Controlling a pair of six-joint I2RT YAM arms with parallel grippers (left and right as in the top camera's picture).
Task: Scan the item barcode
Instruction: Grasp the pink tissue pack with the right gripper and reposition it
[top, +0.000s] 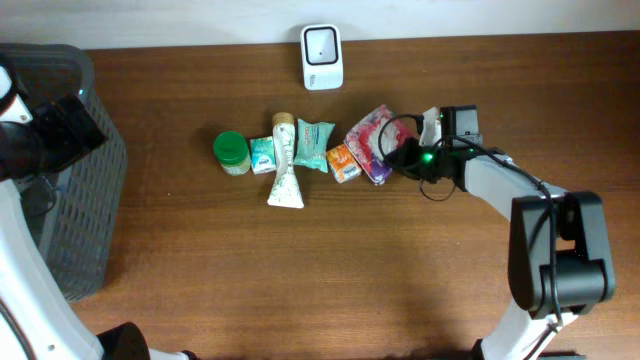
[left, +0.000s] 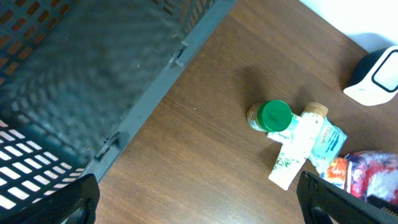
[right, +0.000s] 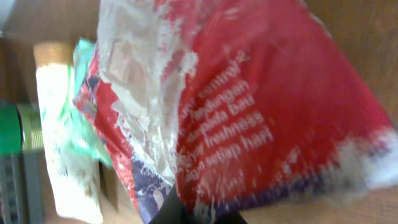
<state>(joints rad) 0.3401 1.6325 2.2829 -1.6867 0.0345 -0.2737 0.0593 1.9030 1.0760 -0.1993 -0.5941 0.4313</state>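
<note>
**Right claw pinched on one red packet**

My right claw (top: 398, 158) is clamped onto the red packet (top: 368, 138), the right end of a six-item row on the desk (top: 300, 280). The others are one orange packet (top: 343, 163), two teal sachets (top: 314, 145), one tube (top: 285, 170) and one green-lidded jar (top: 231, 152). One white scanner (top: 322, 56) stands behind the row. My left claw (left: 196, 186) gapes wide beside one grey basket (top: 90, 200).

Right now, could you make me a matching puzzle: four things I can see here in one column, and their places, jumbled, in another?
Things:
1. green-lidded round jar
2. white boxy scanner
3. grey slatted plastic basket
4. red crinkly plastic packet

Places:
A. right end of the row, at the right gripper
B. alone at the far edge of the table
C. left end of the row
D. left side of the table

Pairs: 1-C, 2-B, 3-D, 4-A
</note>
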